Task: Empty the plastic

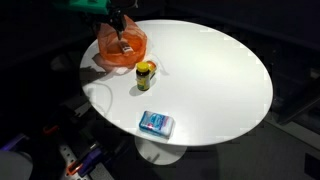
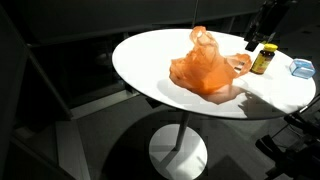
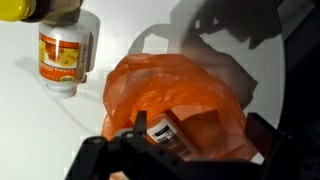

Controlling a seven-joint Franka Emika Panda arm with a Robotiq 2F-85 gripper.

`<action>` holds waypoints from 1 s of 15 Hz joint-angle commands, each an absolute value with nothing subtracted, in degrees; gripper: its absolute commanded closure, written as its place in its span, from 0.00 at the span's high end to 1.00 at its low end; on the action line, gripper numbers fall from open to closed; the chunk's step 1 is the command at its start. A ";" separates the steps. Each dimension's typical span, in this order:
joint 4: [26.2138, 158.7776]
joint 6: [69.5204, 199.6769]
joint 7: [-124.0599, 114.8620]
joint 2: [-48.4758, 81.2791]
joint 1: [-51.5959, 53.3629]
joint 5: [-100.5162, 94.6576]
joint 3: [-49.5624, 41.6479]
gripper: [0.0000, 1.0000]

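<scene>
An orange plastic bag (image 1: pixel 118 50) lies on the white round table (image 1: pixel 210 70) near its edge, and shows in both exterior views (image 2: pixel 205 65). In the wrist view the bag (image 3: pixel 170 95) is open, with a white labelled box or bottle (image 3: pixel 163 133) inside it. My gripper (image 3: pixel 197 138) is open, directly above the bag's mouth, with a finger on each side of that item. It does not grip anything. The gripper also shows over the bag in an exterior view (image 1: pixel 119 26).
A white bottle with an orange label (image 3: pixel 65 55) lies on the table beside the bag. A dark jar with a yellow lid (image 1: pixel 145 71) (image 2: pixel 264 58) stands close by. A blue packet (image 1: pixel 157 123) (image 2: pixel 302 67) lies near the table's edge.
</scene>
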State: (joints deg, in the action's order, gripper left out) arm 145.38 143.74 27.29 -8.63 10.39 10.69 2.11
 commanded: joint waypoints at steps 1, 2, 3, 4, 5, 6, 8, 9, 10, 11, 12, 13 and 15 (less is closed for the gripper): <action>144.91 143.71 27.41 -7.51 9.91 10.65 2.59 1.00; 144.43 143.71 27.43 -6.53 9.76 10.65 2.73 1.00; 143.97 143.71 27.43 -5.88 9.65 10.66 2.82 1.00; 143.72 143.70 27.43 -5.61 9.61 10.66 2.86 1.00; 143.62 144.96 27.88 -5.26 9.63 10.90 2.84 1.00; 143.43 145.97 29.04 -4.80 9.77 11.30 2.85 1.00; 143.19 148.98 30.25 -3.77 9.96 11.22 3.07 1.00; 142.98 150.79 31.25 -2.83 10.08 11.33 3.24 1.00; 142.79 152.18 32.22 -2.04 10.10 11.50 3.40 1.00; 142.46 153.24 33.15 -1.03 10.09 12.13 3.57 1.00; 142.16 154.45 34.19 0.21 10.04 12.98 3.80 1.00; 141.95 155.34 35.52 1.31 9.92 13.98 4.11 1.00; 141.41 157.10 38.60 3.71 9.41 16.29 5.12 1.00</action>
State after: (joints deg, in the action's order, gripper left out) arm 143.47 154.95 33.38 -0.05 10.35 12.75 3.68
